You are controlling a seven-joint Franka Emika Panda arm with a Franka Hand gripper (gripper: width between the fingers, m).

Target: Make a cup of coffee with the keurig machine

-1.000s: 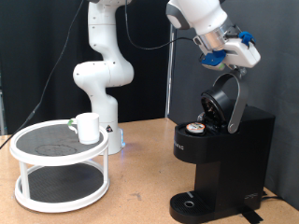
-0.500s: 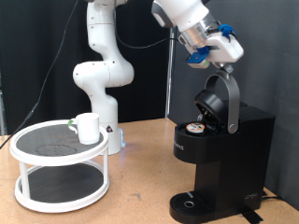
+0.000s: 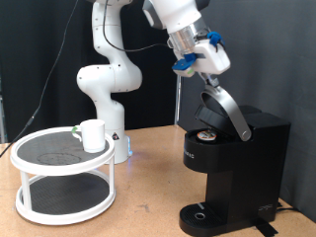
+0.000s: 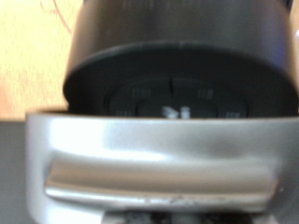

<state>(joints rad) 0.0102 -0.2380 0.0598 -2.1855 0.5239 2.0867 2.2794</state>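
Observation:
The black keurig machine (image 3: 242,163) stands at the exterior view's right, its hinged lid (image 3: 210,112) part open and its silver handle (image 3: 225,111) slanting up to the left. A brown-topped pod (image 3: 204,135) sits in the open chamber. My gripper (image 3: 200,65), with blue parts, is pushing down on the handle's upper end; its fingers do not show clearly. The wrist view is filled by the silver handle (image 4: 159,163) and the lid's black round top (image 4: 173,93). The white cup (image 3: 93,134) stands upright on the white round stand (image 3: 30,158) at the left, far from the gripper.
The stand has two tiers with dark mesh shelves. The robot's white base (image 3: 107,79) rises behind it. The machine's round drip tray (image 3: 202,214) is at the bottom, with nothing on it. The wooden table (image 3: 148,197) stretches between stand and machine.
My gripper has moved left and slightly down across the top of the machine. The lid and its handle have tilted from nearly upright towards the chamber. The cup has not moved.

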